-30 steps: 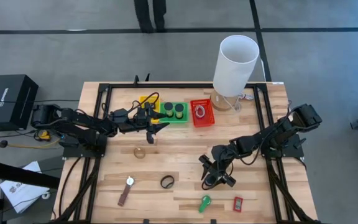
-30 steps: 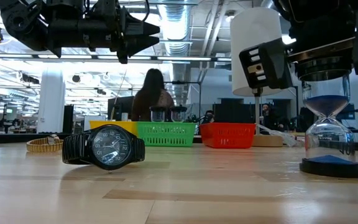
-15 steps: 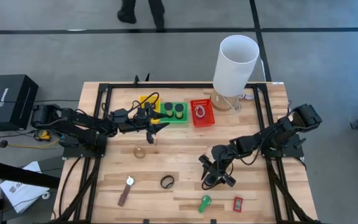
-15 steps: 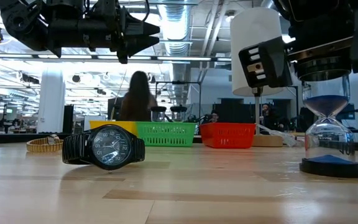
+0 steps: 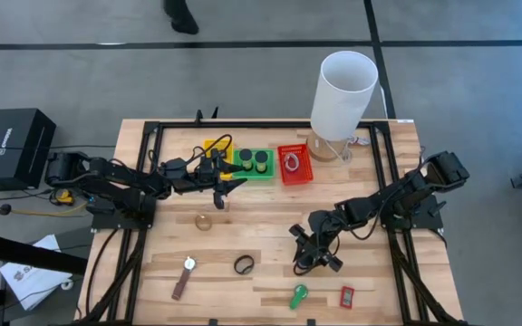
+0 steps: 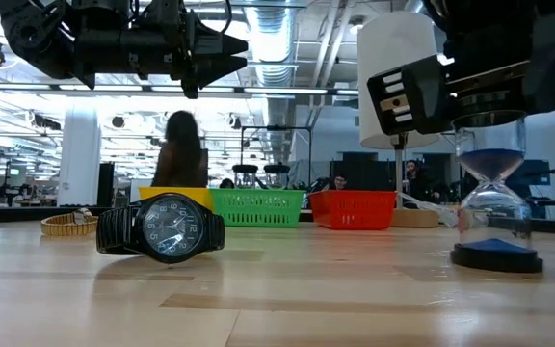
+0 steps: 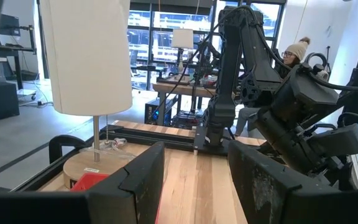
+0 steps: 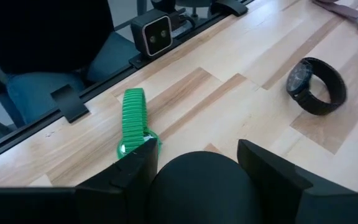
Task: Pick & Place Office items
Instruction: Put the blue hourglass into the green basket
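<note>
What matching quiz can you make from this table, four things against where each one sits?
Things:
1. hourglass
2. dark cylinders
3. black watch
4. green band

Places:
A. inside the green tray
B. between the fingers of the right pincer
C. near the table's front edge, beside the red rectangle
D. lying on bare wood, touched by nothing

Pairs: 1-B, 2-A, 3-D, 4-C
</note>
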